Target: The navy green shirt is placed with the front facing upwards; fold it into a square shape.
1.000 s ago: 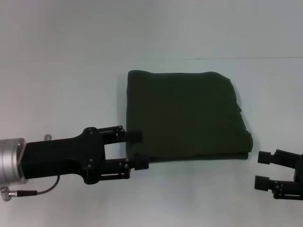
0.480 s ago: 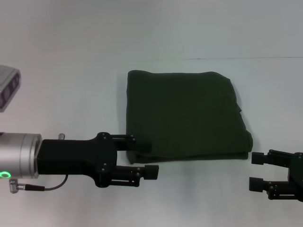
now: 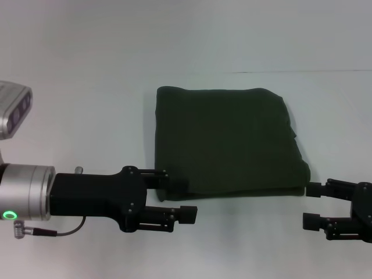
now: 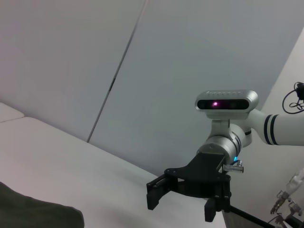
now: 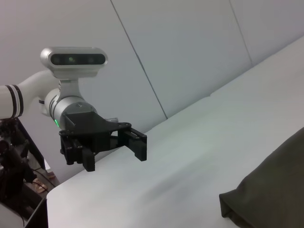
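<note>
The navy green shirt (image 3: 226,142) lies folded into a rough square in the middle of the white table; only plain dark cloth shows. My left gripper (image 3: 185,199) is open at the shirt's near left corner, its far finger overlapping the cloth edge in the head view. My right gripper (image 3: 312,204) is open just off the near right corner, holding nothing. A corner of the shirt (image 4: 33,213) and the right gripper (image 4: 180,209) show in the left wrist view. The right wrist view takes in the left gripper (image 5: 114,154) and a shirt corner (image 5: 270,190).
The white table (image 3: 87,87) spreads around the shirt, and its far edge (image 3: 325,71) meets a pale wall. A grey camera housing (image 3: 13,107) on the left arm pokes in at the left side.
My left gripper has moved right and nearer, up to the shirt's near left corner. The right gripper has edged left toward the near right corner. The shirt has not moved.
</note>
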Controlling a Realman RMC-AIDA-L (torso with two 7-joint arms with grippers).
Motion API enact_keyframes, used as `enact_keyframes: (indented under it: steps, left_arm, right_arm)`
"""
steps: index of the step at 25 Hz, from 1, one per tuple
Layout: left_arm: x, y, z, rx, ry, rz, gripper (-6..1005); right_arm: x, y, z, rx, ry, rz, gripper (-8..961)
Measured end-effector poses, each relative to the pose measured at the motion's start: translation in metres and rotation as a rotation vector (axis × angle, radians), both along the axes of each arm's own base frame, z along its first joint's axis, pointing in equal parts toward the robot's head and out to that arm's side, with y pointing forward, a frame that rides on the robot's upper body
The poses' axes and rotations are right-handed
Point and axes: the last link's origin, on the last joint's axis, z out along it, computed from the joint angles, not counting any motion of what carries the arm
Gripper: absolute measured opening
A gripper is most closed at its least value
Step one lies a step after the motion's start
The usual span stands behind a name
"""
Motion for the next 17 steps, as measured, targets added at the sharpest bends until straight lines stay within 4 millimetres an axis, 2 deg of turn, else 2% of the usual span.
enact_keyframes:
  steps: [17]
  left_arm:
    - [-0.0004, 0.0008, 0.0002, -0.001, 0.004, 0.007, 723]
  right_arm:
    - [-0.0012, 0.0006, -0.0009, -0.002, 0.003, 0.003, 924]
